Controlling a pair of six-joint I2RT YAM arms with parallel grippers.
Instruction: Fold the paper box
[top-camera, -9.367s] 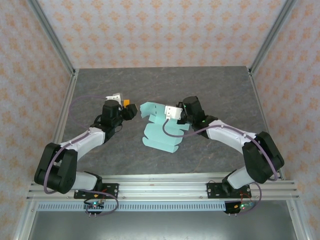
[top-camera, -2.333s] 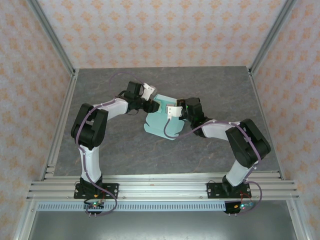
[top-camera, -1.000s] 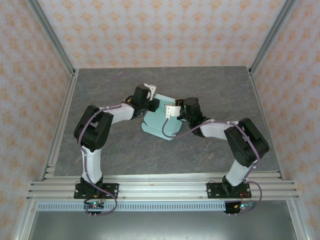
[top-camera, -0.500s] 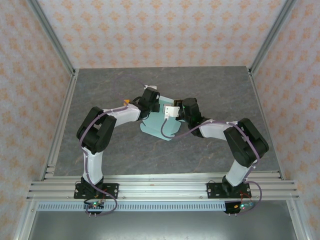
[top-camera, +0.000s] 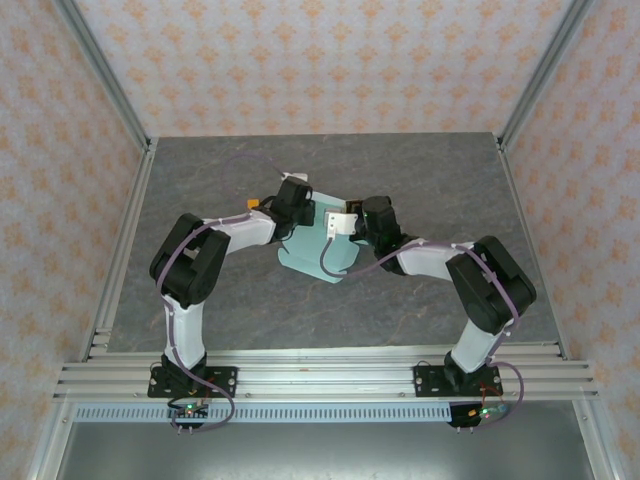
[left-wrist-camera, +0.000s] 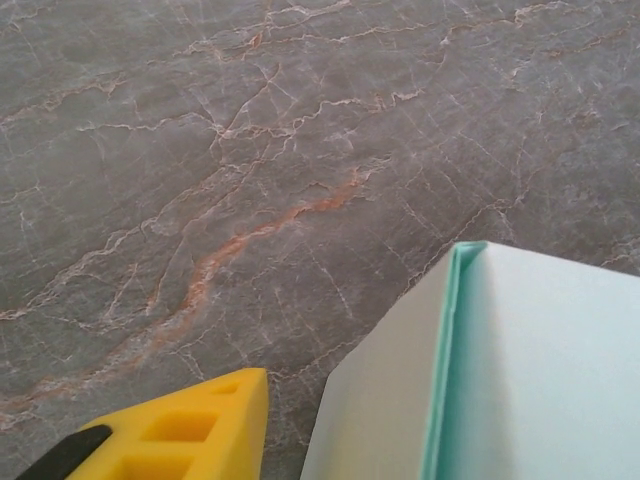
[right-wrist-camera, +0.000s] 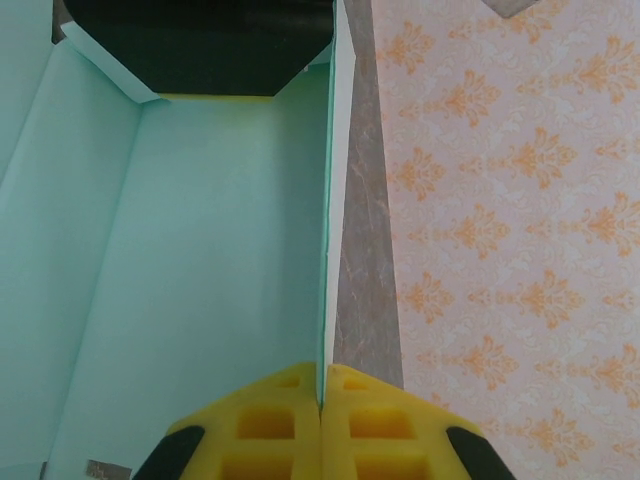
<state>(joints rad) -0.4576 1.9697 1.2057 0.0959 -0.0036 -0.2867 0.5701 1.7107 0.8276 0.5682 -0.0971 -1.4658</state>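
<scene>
The paper box (top-camera: 318, 250) is pale mint-blue card, partly folded, lying mid-table between both arms. My right gripper (top-camera: 349, 222) is at its right side, shut on an upright wall of the box (right-wrist-camera: 328, 250); the thin card edge runs down between the yellow pads (right-wrist-camera: 280, 425). The box's inner floor (right-wrist-camera: 200, 260) lies to the left of that wall. My left gripper (top-camera: 300, 207) is at the box's far left corner. One yellow finger (left-wrist-camera: 180, 435) shows beside a raised box wall (left-wrist-camera: 385, 410), with a narrow gap between them. The other finger is hidden.
The grey marbled tabletop (top-camera: 220, 290) surrounds the box. Aluminium frame rails (top-camera: 125, 240) run along the table's sides, and patterned walls stand behind. Purple cables loop over both arms near the box.
The left gripper has moved right and closer onto the box's far left corner. The box has shifted slightly. The right gripper keeps its hold on the wall.
</scene>
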